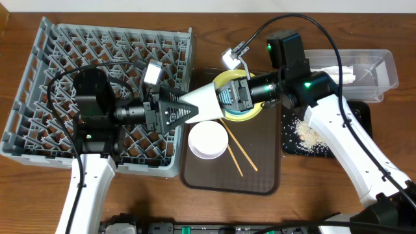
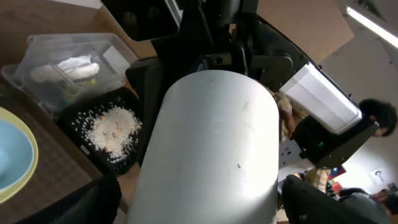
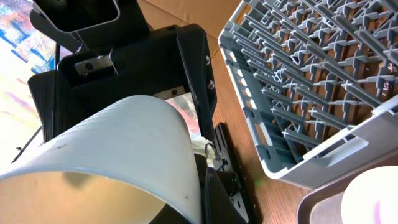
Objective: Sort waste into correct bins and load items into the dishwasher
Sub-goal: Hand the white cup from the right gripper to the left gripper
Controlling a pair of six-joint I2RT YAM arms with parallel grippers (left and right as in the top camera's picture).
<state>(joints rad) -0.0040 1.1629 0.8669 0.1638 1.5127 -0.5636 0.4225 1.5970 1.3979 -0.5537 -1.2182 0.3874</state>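
Observation:
A small white cup (image 1: 203, 99) hangs in the air between my two grippers, above the edge of the brown tray. My right gripper (image 1: 227, 97) pinches its rim; one finger lies against the wall in the right wrist view (image 3: 214, 186). My left gripper (image 1: 184, 109) straddles the cup's other end, with thin gaps at both fingers in the left wrist view (image 2: 199, 186). The grey dish rack (image 1: 58, 52) is on the left. The white bowl (image 1: 208, 140) and chopsticks (image 1: 239, 148) lie on the tray. The blue bowl (image 2: 7, 158) sits in the yellow plate (image 1: 252, 115).
The brown serving tray (image 1: 260, 182) sits in the middle. The black tray (image 1: 361, 114) at right holds rice scraps (image 1: 305, 132). The clear tub (image 1: 387, 65) behind it holds the white napkin (image 1: 348, 70). I cannot make out the green wrapper. The right arm crosses over both bins.

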